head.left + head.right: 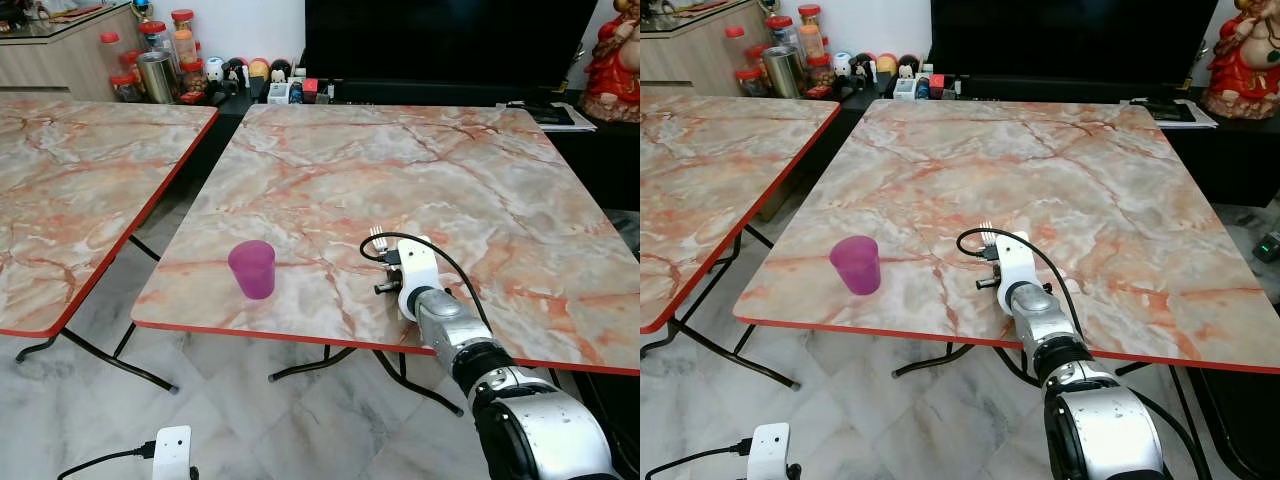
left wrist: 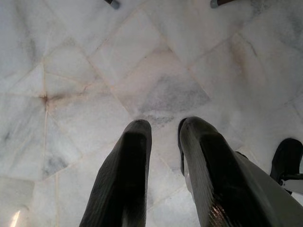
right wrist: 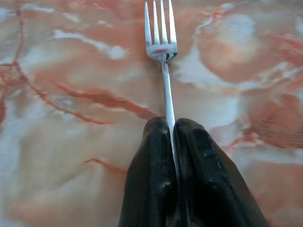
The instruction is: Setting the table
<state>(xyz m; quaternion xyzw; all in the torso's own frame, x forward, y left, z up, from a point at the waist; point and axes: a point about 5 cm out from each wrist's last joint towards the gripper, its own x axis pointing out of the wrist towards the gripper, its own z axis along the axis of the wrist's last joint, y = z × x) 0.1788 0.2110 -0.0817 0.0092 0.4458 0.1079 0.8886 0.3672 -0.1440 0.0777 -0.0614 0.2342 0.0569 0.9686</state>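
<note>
Right gripper point(image 3: 170, 130) pinches the fork point(image 3: 162, 52) handle tight, tines out over the marble table point(image 1: 500, 170) near its red front edge, purple cup point(image 1: 252, 268) off to the left, while the left gripper point(image 2: 163, 137) hangs slightly parted over the floor point(image 2: 94, 71).

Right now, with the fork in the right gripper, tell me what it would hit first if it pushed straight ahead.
The right gripper, fingers shut on the fork, points across the marble table. Ahead the top looks bare to its far edge. Depth is unclear, but the tines sit low and might scrape the tabletop first.
</note>
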